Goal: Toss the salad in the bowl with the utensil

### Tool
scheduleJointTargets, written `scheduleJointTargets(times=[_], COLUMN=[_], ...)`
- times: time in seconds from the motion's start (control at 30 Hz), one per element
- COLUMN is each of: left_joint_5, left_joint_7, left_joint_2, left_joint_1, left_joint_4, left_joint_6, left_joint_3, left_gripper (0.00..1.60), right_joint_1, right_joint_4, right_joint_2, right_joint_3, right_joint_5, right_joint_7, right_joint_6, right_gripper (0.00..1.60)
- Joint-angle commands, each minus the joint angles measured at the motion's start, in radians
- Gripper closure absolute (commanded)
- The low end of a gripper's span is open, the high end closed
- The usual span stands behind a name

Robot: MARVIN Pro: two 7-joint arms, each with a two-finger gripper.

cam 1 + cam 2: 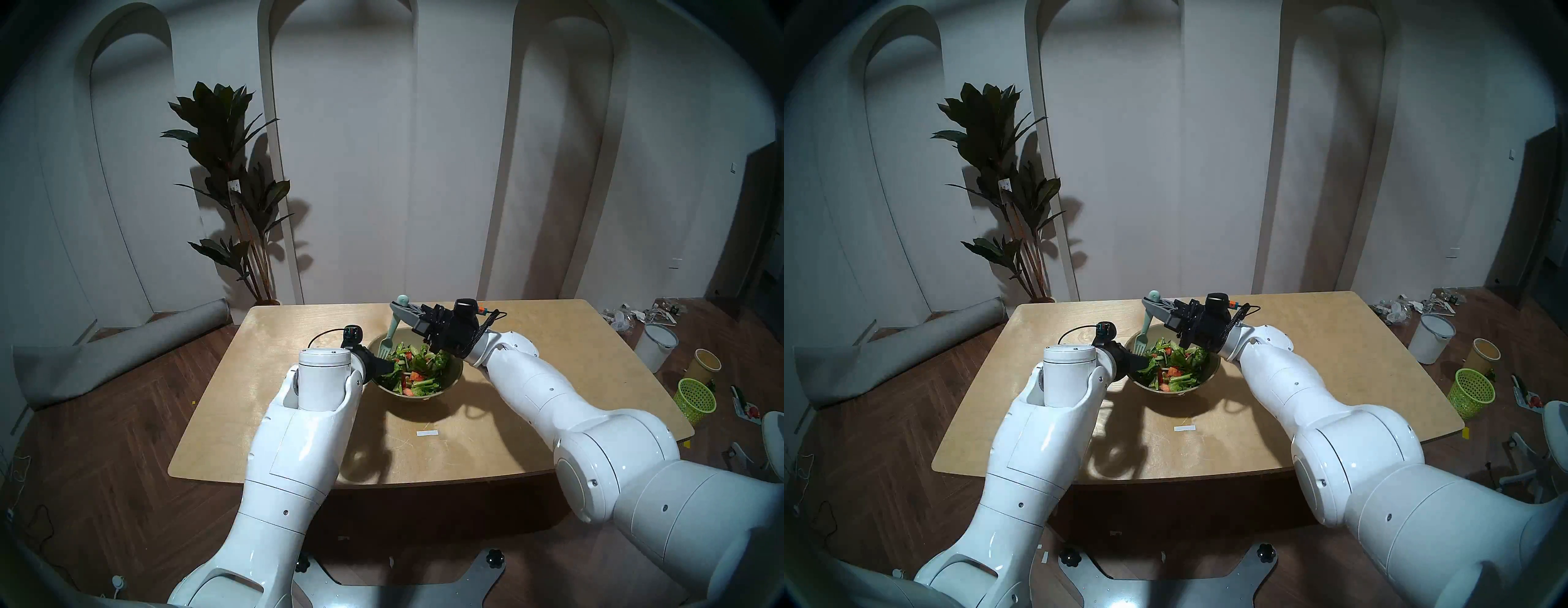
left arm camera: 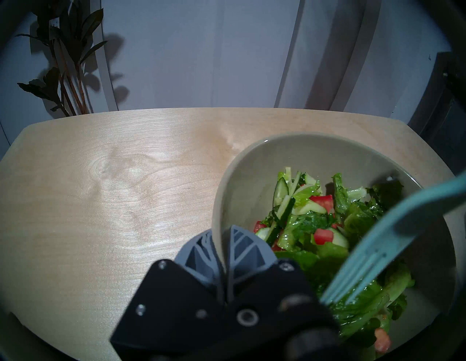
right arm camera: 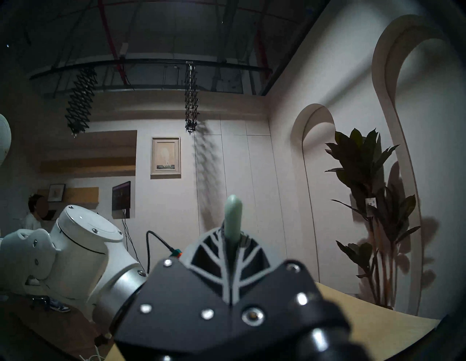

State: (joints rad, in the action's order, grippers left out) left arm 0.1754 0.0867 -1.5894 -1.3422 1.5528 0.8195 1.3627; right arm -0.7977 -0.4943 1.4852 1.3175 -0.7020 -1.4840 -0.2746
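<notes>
The olive-beige bowl stands mid-table, filled with salad of green leaves, cucumber and red tomato. My left gripper is shut on the bowl's left rim, one finger inside and one outside. Above the bowl's far left side, my right gripper is shut on the handle of the mint-green fork. The fork hangs steeply, tines down into the bowl. In the left wrist view the fork has its tines at the leaves. Its rounded handle end sticks out past the right gripper.
A small white strip lies on the wooden table in front of the bowl. On the floor at the right are a white bucket, a tan bin and a lime mesh basket. A potted plant stands behind.
</notes>
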Motion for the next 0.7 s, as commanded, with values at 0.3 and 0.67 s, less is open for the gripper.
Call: scheduleJointTargets(times=[0.3,0.67], left_joint_5=[0.0,0.0], left_joint_7=[-0.002,-0.002], left_joint_2=[-0.002,-0.002], left_joint_1=[0.011,0.011], left_joint_4=[0.007,0.007], left_joint_6=[0.002,0.002], left_joint_3=[-0.003,-0.003], left_gripper=[1.6,1.6], right_joint_1=[-0.11,-0.195], right_joint_4=[-0.228,-0.385], right_joint_2=[-0.04,-0.097], right_joint_3=[0.017,0.029], right_joint_5=[-0.052,-0.019], right_joint_7=[0.0,0.069], right_joint_6=[0.069,0.086], right_gripper=[1.6,1.6])
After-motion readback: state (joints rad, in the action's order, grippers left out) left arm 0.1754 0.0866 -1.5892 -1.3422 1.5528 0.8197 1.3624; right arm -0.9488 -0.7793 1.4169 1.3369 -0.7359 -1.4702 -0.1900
